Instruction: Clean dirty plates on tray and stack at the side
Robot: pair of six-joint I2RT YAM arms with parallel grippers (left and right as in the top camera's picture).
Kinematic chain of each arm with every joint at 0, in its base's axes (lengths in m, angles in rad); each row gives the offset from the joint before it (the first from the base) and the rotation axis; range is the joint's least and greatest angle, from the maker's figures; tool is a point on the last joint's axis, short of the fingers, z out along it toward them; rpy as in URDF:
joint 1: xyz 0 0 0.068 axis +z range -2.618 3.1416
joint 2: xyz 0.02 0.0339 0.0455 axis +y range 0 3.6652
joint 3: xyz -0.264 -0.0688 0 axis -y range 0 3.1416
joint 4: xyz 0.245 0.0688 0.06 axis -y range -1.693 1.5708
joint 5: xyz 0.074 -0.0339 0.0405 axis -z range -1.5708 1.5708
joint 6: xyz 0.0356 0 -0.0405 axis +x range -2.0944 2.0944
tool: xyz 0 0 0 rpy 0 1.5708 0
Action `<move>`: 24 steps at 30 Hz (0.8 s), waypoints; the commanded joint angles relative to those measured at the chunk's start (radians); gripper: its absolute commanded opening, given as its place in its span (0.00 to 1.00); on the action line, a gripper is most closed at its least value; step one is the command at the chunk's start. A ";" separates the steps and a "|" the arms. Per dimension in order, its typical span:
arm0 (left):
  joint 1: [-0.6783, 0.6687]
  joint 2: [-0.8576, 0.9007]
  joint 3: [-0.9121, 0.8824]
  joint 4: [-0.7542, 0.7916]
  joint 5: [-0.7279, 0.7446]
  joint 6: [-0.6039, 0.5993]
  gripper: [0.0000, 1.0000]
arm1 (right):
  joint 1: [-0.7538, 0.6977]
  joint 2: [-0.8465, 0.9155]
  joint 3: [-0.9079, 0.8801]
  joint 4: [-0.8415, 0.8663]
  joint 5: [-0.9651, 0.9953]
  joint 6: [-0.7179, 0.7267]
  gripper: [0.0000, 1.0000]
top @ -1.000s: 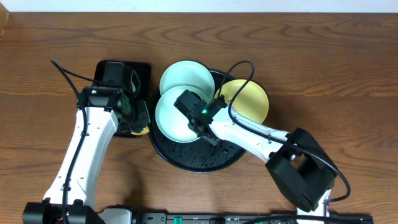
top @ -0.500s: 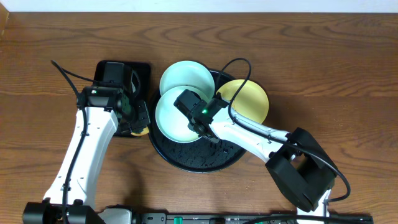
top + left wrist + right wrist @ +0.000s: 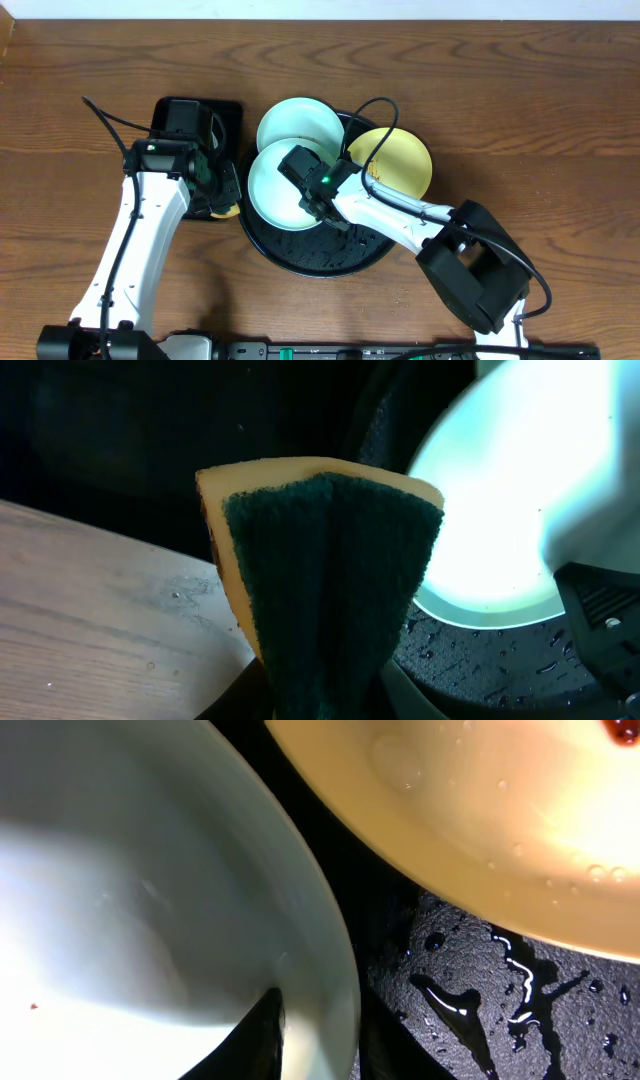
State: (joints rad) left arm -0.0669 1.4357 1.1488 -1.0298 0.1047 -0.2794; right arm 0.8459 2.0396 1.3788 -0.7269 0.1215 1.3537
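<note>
The round black tray [image 3: 300, 258] holds two mint-green plates, one at the back [image 3: 300, 122] and one nearer [image 3: 278, 185], with a yellow plate [image 3: 395, 160] leaning on its right rim. My right gripper [image 3: 322, 205] is closing on the nearer mint plate [image 3: 150, 900], one finger inside the rim [image 3: 262, 1032] and one outside. The yellow plate [image 3: 480, 810] carries a red-brown smear on its left part. My left gripper [image 3: 320, 700] is shut on a yellow sponge [image 3: 330, 580] with a dark green pad, held just left of the tray [image 3: 480, 660].
A smaller rectangular black tray [image 3: 195, 112] lies at the back left under my left arm. Water drops sit on the round tray's floor [image 3: 470, 1000]. Bare wooden table [image 3: 520, 90] surrounds the tray on all sides.
My right arm has shifted slightly to the left, and the nearer mint plate has moved a little left with it. The left arm and sponge have stayed still.
</note>
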 commanded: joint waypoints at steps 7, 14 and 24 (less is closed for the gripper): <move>0.005 0.000 0.013 -0.010 -0.011 0.018 0.24 | -0.001 0.020 -0.001 0.005 0.013 0.009 0.01; 0.005 0.000 0.013 -0.013 -0.011 0.018 0.24 | -0.002 0.021 -0.001 0.012 0.033 -0.064 0.02; 0.005 0.000 0.013 -0.013 -0.011 0.018 0.24 | -0.008 0.003 0.061 -0.007 0.070 -0.227 0.02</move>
State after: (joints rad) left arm -0.0669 1.4357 1.1488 -1.0401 0.1051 -0.2794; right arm 0.8455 2.0277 1.4078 -0.7147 0.1356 1.2144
